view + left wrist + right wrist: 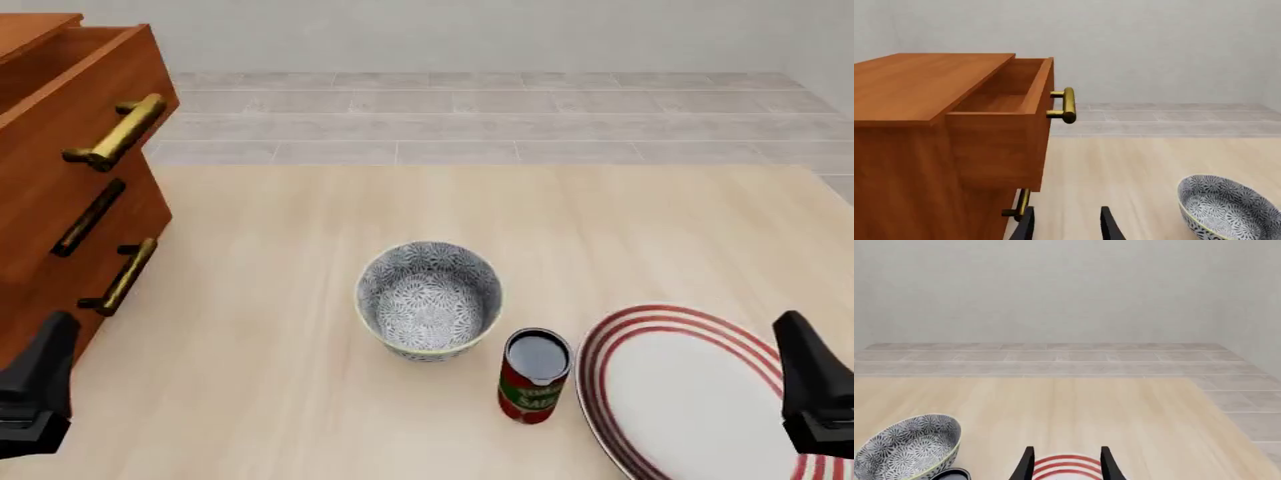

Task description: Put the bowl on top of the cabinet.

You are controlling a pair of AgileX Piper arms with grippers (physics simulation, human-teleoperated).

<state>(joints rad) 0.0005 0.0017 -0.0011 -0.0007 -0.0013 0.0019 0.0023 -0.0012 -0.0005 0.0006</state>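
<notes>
The bowl [429,298], grey-and-white floral with a pale rim, stands upright on the table's middle; it also shows as the bowl [1227,207] and the bowl [909,446] in the wrist views. The reddish-brown cabinet [74,180] rises at the table's left, its top drawer [1004,107] pulled out. My left gripper [1066,227] is open near the front left, beside the cabinet's lower handles. My right gripper [1066,465] is open at the front right over the plate. Neither holds anything.
A red can [534,376] stands just right of and in front of the bowl. A white plate with red rings [681,390] lies at the front right. Brass handles [118,132] and a dark bar handle [88,217] jut from the cabinet front.
</notes>
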